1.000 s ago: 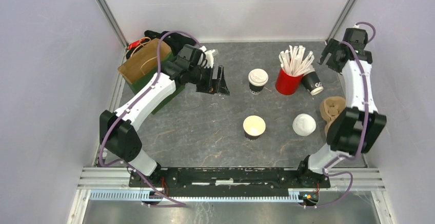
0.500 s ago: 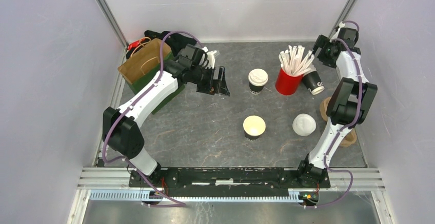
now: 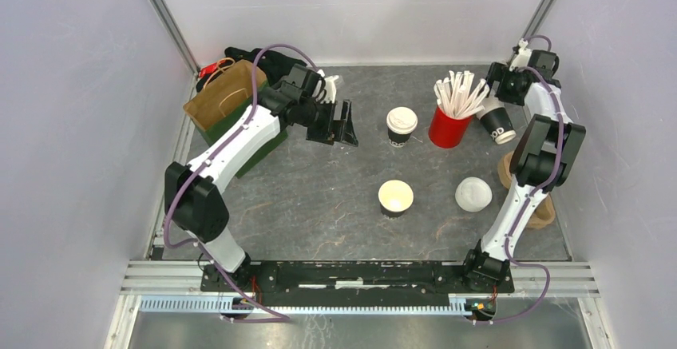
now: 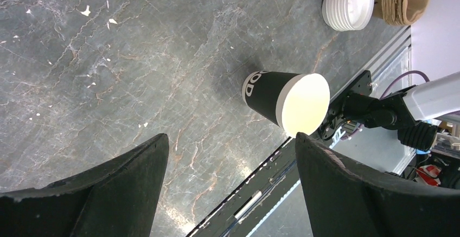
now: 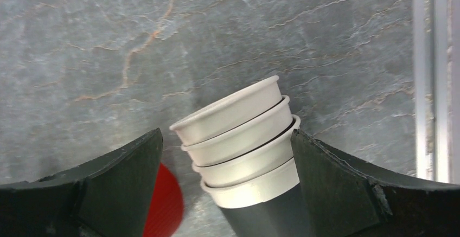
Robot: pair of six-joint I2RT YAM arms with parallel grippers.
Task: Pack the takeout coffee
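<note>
One lidded cup [image 3: 401, 125], one lidless cup [image 3: 396, 198] and one four-cup stack [image 5: 255, 166] occupy the table [image 3: 319, 197]. Left claw [image 4: 230, 145]: wide, empty. Right claw [image 5: 227, 134]: wide, flanking the four-cup stack.

takeout coffee cup [image 3: 401, 125]: dark paper w/ white lid on, upright, just left of red cup [image 3: 445, 132].

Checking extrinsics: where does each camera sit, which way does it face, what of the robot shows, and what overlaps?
Top external: above and behind the bases, looking down on the table; left arm and right arm show.
Left wrist: on the left arm, looking down at the lidless cup; open left fingers at the bottom.
Right wrist: looking down on the cup stack between open right fingers.
Shared: top and left wrist see the lidless cup; top and right wrist the cup stack.
</note>
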